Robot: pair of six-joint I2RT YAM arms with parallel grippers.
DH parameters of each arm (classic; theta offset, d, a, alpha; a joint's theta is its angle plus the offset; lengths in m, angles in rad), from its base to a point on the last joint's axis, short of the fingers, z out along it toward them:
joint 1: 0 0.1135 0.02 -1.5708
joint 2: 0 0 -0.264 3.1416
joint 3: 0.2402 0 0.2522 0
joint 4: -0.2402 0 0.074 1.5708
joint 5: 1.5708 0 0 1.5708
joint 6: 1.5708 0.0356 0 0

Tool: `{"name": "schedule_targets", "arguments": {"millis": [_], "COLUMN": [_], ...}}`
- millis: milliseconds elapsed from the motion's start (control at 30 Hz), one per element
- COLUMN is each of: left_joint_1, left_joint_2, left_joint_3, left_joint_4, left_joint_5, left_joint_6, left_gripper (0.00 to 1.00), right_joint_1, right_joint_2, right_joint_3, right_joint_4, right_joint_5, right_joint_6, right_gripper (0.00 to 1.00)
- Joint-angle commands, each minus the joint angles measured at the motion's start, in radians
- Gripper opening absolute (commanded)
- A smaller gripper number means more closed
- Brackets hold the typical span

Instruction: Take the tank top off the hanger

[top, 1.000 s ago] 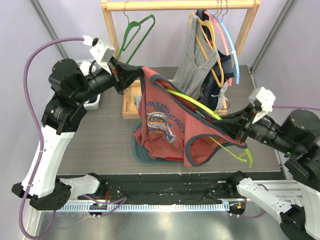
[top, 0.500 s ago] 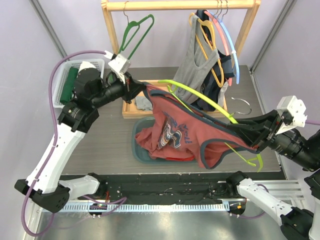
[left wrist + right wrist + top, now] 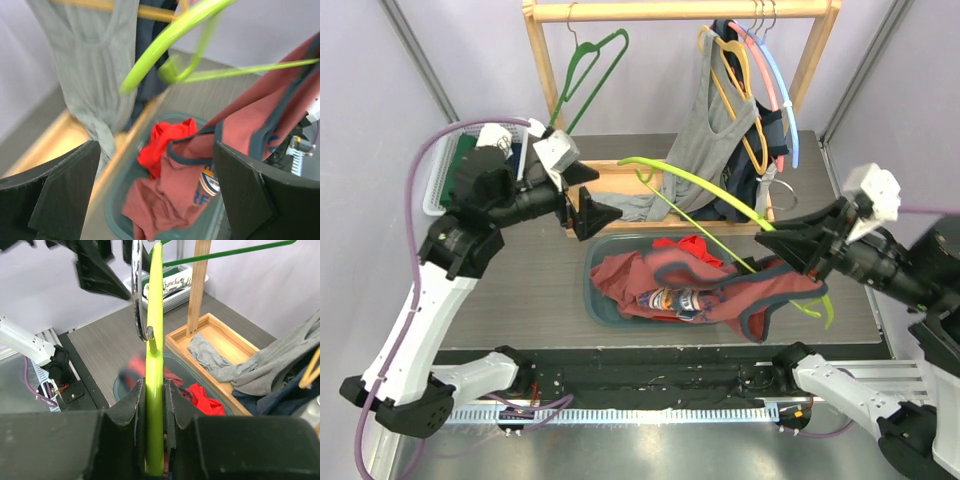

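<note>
The maroon tank top (image 3: pixel 650 288) with blue trim lies slumped in the teal basin (image 3: pixel 592 290). Its right side still drapes over the low end of the lime-green hanger (image 3: pixel 720 195). My right gripper (image 3: pixel 772 240) is shut on that hanger, and the right wrist view shows the green bar (image 3: pixel 154 340) pinched between the gripper (image 3: pixel 154 390) fingers. My left gripper (image 3: pixel 595 195) hangs open left of the basin, holding nothing. In the left wrist view the tank top (image 3: pixel 170 200) lies below the spread gripper (image 3: pixel 160 200), with the hanger (image 3: pixel 165 45) above it.
A wooden rack (image 3: pixel 680 10) at the back carries a dark green hanger (image 3: pixel 585 65), a grey top (image 3: pixel 710 130) on an orange hanger, and more hangers. Its tray base (image 3: pixel 620 185) borders the basin. A red garment (image 3: pixel 692 248) lies in the basin. A white basket (image 3: pixel 442 175) sits far left.
My left gripper has let go of the tank top and opened. The garment has dropped from its stretched span into the basin. My right arm has swung the hanger slightly up and back.
</note>
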Motion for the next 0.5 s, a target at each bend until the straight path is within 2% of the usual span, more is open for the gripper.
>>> {"name": "schedule_targets", "arguments": {"millis": [0,100,200,367,467], "left_joint_1": [0.004,0.003,0.004,0.004,0.003], "left_joint_2": [-0.006,0.011,0.024,0.062,0.091], "left_joint_3": [0.263,0.386,0.430,0.396,0.373], "left_joint_4": [-0.144,-0.239,-0.255,-0.252,-0.232], "left_joint_5": [0.107,0.130,0.165,0.257,0.259], "left_joint_6": [0.220,0.287,0.303,0.333,0.366], "left_gripper": [1.00,1.00,1.00,1.00,1.00], "right_joint_1": [0.003,0.003,0.003,0.014,0.023], "right_joint_2": [0.119,0.181,0.240,0.310,0.331], "right_joint_3": [0.051,0.081,0.107,0.147,0.165], "right_joint_4": [0.105,0.101,0.085,0.068,0.056], "right_joint_5": [-0.060,-0.108,-0.164,-0.258,-0.290], "right_joint_6": [-0.016,-0.028,-0.036,-0.049,-0.056], "right_gripper": [0.01,0.01,0.01,0.01,0.01]}}
